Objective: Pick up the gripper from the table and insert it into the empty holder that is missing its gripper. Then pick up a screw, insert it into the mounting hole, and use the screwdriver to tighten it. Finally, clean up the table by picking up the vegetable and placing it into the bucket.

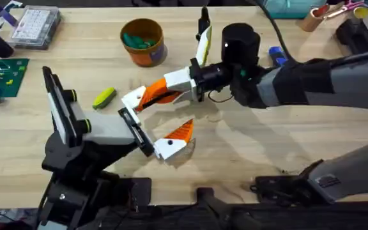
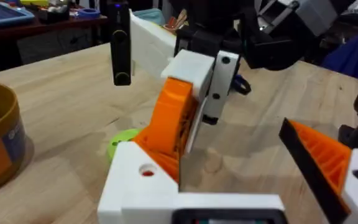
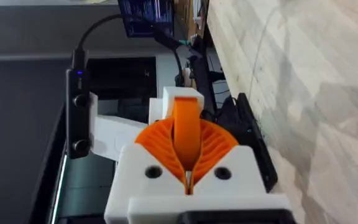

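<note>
My right gripper (image 1: 153, 96) reaches in from the right and is shut on the gripper (image 1: 135, 100), an orange ribbed wedge on a white base. It holds that piece at the far end of the holder (image 1: 137, 131), the black crossbar on my left arm's white hand. The crossbar's near end carries a twin finger (image 1: 174, 142). In the left wrist view the gripper's (image 2: 169, 121) white base sits low at the crossbar. The right wrist view shows the orange pads (image 3: 213, 146) clamped on its edge. The vegetable (image 1: 104, 97) lies left of the holder. The bucket (image 1: 142, 41) stands farther back.
A clear parts box (image 1: 37, 25) and a green board (image 1: 2, 73) lie at the far left. My right arm's wrist camera (image 1: 203, 35) stands behind the right gripper, and a blue item (image 1: 276, 56) lies to its right. Bare wood stretches along the front right.
</note>
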Robot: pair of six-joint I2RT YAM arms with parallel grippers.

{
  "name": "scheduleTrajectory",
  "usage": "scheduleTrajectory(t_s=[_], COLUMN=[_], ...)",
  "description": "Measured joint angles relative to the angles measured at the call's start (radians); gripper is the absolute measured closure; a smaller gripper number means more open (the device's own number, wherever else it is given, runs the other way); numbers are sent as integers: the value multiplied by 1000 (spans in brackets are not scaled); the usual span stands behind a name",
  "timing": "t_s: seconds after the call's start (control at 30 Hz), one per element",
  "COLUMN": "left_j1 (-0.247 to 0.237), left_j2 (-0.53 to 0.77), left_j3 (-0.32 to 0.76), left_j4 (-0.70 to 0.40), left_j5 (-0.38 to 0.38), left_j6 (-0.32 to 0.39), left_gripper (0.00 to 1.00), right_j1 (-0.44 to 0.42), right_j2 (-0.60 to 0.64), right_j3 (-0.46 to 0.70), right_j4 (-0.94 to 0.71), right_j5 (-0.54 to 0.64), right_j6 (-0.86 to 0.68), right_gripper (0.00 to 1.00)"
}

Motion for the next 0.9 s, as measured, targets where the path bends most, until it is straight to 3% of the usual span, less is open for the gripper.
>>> scheduleTrajectory(t_s=[0.9], left_j1=[0], left_j2=[0], left_j3=[0], left_j4=[0], left_j5=[-9], left_j6=[-16], left_gripper=[12], right_j1=[28], right_j2=[0], right_j3=[0], right_j4=[7], right_j5=[80], right_j6=[18], right_gripper=[982])
